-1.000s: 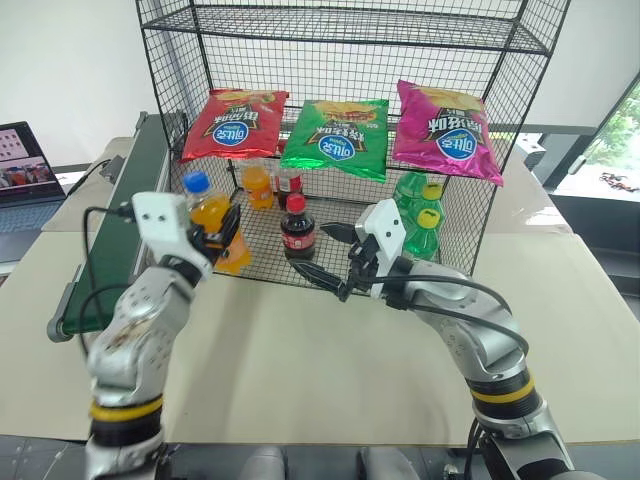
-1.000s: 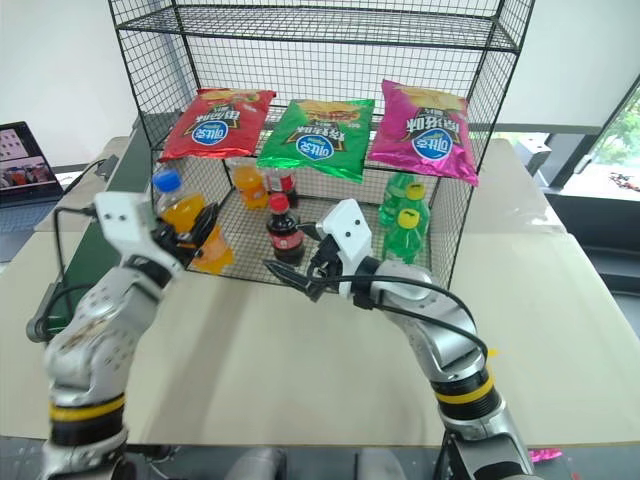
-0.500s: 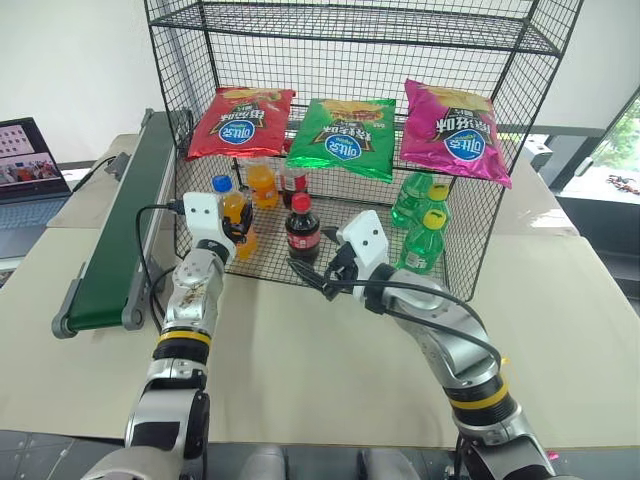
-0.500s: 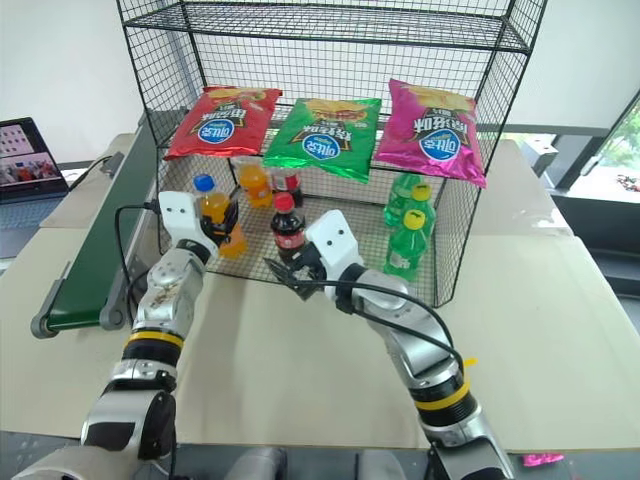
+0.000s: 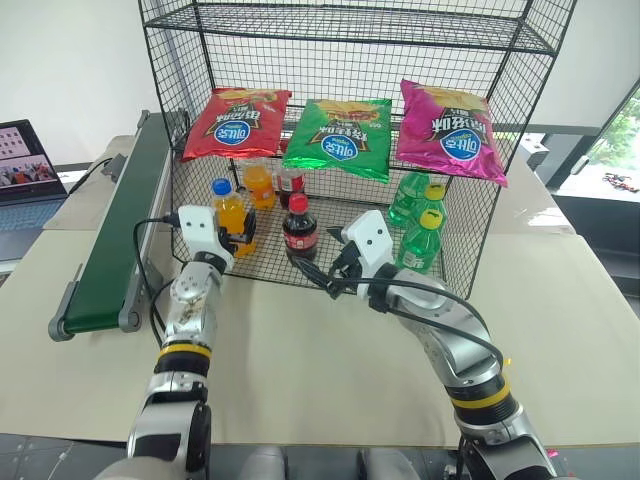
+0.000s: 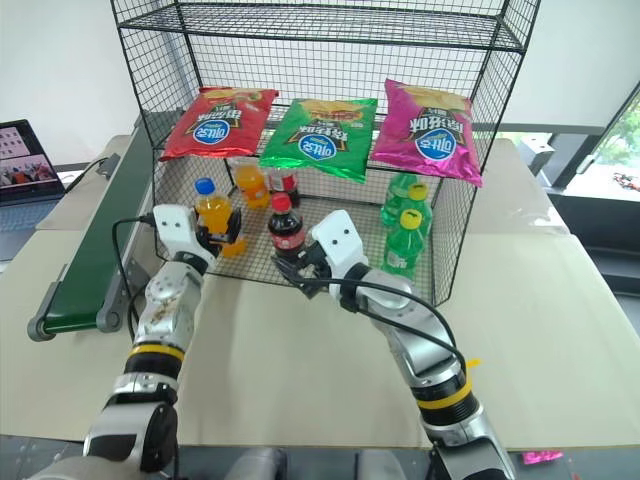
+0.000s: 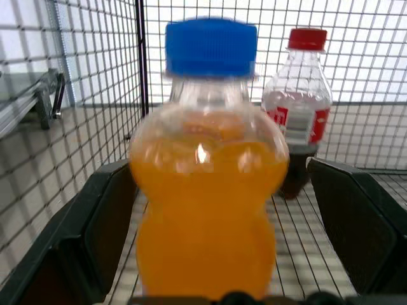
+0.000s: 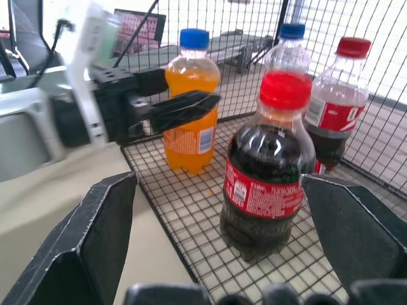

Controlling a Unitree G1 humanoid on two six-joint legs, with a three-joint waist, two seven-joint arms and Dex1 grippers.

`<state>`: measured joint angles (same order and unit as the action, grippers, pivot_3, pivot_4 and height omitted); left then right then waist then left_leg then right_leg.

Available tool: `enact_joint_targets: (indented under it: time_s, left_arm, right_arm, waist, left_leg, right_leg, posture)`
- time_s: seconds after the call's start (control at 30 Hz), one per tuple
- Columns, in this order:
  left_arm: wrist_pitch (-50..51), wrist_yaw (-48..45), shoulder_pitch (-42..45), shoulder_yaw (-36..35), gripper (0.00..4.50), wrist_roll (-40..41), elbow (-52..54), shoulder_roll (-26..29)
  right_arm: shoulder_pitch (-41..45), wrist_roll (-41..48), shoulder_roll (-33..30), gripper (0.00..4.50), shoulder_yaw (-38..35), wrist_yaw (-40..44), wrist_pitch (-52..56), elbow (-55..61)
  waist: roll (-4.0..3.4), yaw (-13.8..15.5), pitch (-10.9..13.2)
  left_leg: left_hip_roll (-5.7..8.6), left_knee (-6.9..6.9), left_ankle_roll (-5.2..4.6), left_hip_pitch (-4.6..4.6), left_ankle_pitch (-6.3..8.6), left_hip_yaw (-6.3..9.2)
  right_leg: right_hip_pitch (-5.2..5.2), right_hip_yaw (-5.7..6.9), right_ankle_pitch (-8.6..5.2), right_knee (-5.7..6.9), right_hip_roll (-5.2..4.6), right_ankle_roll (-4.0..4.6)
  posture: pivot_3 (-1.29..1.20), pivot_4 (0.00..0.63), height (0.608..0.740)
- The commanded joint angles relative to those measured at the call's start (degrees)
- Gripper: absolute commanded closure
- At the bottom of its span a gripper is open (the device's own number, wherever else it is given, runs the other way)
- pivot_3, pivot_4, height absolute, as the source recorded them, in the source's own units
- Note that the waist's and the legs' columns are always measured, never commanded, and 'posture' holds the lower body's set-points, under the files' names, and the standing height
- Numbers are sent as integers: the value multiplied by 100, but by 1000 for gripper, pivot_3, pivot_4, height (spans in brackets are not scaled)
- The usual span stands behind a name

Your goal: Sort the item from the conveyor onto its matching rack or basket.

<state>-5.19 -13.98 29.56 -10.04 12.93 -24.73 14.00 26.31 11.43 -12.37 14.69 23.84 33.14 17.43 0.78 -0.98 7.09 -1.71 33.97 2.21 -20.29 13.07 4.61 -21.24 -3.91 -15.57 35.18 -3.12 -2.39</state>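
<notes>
I see a beige table (image 5: 300, 370) in a bright room, with a laptop (image 5: 25, 165) at its far left edge. My left gripper (image 5: 232, 233) is at the front left corner of the rack (image 5: 350, 40), and its two black fingers (image 7: 95, 235) stand apart on both sides of the orange soda bottle (image 5: 231, 217). In the left wrist view there is a gap between each finger and the bottle, so I think the grip is released, although the bottom of the bottle is hidden there. The bottle stands upright on the lowest tier of the rack, blue cap up.

My right gripper (image 5: 318, 274) is just in front of the cola bottle (image 5: 299, 226) with the red cap, and its fingers (image 8: 95, 235) are wide apart and hold nothing. Behind the soda stand a second orange bottle (image 5: 258, 185) and another cola bottle (image 5: 290, 183). Three green bottles (image 5: 420, 225) stand at the right side of the same tier. On the tier above lie three chip bags: red (image 5: 236, 123), green (image 5: 336, 135) and pink (image 5: 447, 125). The conveyor (image 5: 120, 230) runs along the left side of the rack, and its green belt is bare.
</notes>
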Motion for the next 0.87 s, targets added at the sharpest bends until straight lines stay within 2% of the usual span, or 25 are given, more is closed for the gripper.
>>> enact_joint_targets:
  time_s: [0.03,0.27,0.4,0.5,0.67,0.87]
  left_arm:
    - [459,153,-271,-60,37,72,981,31]
    - [1692,207,-1153,-114,37,347,2486,155]
    - [2787,-133,-2145,49,37,651,3830,484]
    - [3184,-274,-2840,194,37,682,4525,672]
    - [2888,-368,-3524,520,37,340,4662,626]
    - [2797,-349,-3433,484,37,439,4497,328]
  right_arm:
    - [-1,26,-9,0,-152,58,-182,118]
    - [-290,69,-130,0,-277,116,-126,267]
    - [-1033,142,-423,0,-666,99,-184,733]
    - [-1655,35,-495,0,-905,-106,-350,957]
    - [-2452,-499,-380,0,-988,-710,-910,832]
    - [-2677,-669,-85,0,-906,-997,-1161,743]
  waist:
    - [0,13,0]
    - [-2,-3,-1]
    - [-2,-1,-1]
    - [-6,-1,-2]
    - [-17,2,-3]
    - [-19,-1,-4]
  left_leg:
    - [0,1,0,0,0,0]
    - [0,8,0,5,0,1]
    - [0,-1,0,2,1,0]
    - [-2,-4,0,3,2,0]
    - [-5,3,3,10,0,-3]
    - [-4,2,3,6,0,-5]
  right_leg:
    - [0,0,0,0,0,0]
    - [7,0,0,1,1,0]
    - [6,-1,-1,-5,-2,-1]
    - [6,-2,-2,-12,-3,-1]
    - [10,-4,-29,-10,1,-43]
    - [7,-8,-33,-13,1,-43]
  posture:
    - [0,150,738]
    - [0,150,738]
    - [0,150,738]
    - [0,150,738]
    - [0,150,738]
    - [0,150,738]
